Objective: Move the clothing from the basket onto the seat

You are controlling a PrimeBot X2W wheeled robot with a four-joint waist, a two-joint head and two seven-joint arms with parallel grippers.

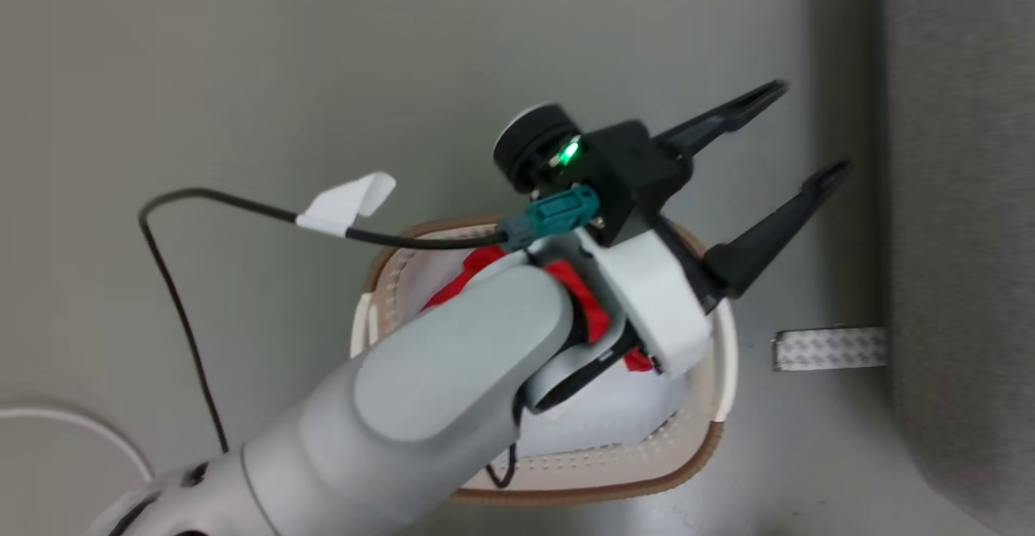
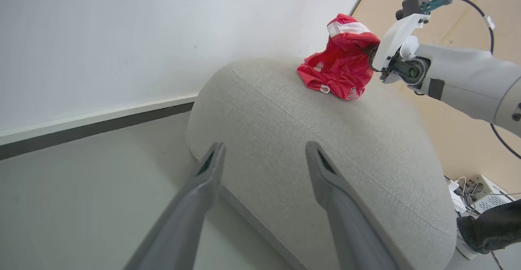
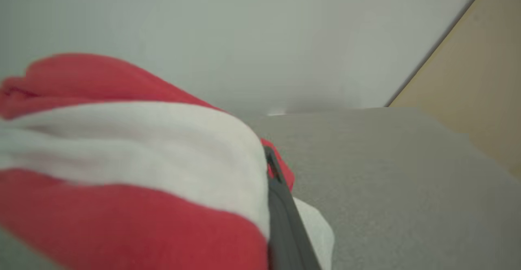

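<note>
My left gripper [image 1: 811, 128] is open and holds nothing; it hangs above the white basket [image 1: 598, 483], fingers pointing toward the grey seat [image 1: 962, 196]. A plain red garment [image 1: 594, 314] lies in the basket, mostly hidden by my left forearm. In the left wrist view the left gripper [image 2: 264, 145] faces the seat [image 2: 325, 148]. There my right gripper [image 2: 368, 54] is shut on the striped red garment [image 2: 342, 66], whose lower folds rest on the seat's far end. Up close, the garment [image 3: 122, 148] covers all but one dark finger [image 3: 281, 213].
A black cable with a white tag [image 1: 348, 200] loops from my left wrist over the grey floor. A white patterned strip [image 1: 829, 348] lies on the floor beside the seat. A white wall stands behind the seat, and cables and a white box [image 2: 476, 188] sit past it.
</note>
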